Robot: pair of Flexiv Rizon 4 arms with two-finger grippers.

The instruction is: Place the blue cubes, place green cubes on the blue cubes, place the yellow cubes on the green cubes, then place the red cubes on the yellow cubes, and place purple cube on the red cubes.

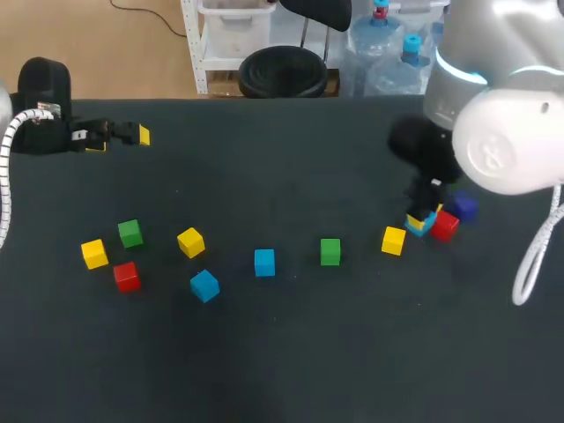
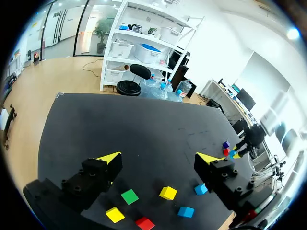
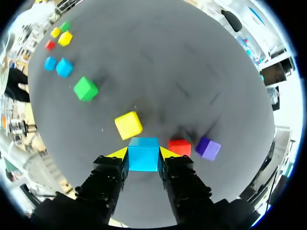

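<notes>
Blue cube [image 3: 143, 155]: pinched on two opposite faces by right gripper [image 3: 143, 152], low at right side of table [image 1: 291, 361].
Handling: likely light, rigid, smooth; flat side faces, taken at centre, suit the hold.
Neighbours: red cube [image 3: 180, 147] just beside; yellow cube [image 3: 128, 125] and purple cube [image 3: 208, 148] near.
Left gripper [image 2: 158, 158]: fingers spread, empty.

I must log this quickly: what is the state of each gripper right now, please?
left gripper: open, holding nothing.
right gripper: shut on a blue cube.

Cube [image 3: 143, 155] between right tool [image 3: 143, 153] fingers; another cube [image 3: 180, 147] beside, perhaps touching.
</notes>
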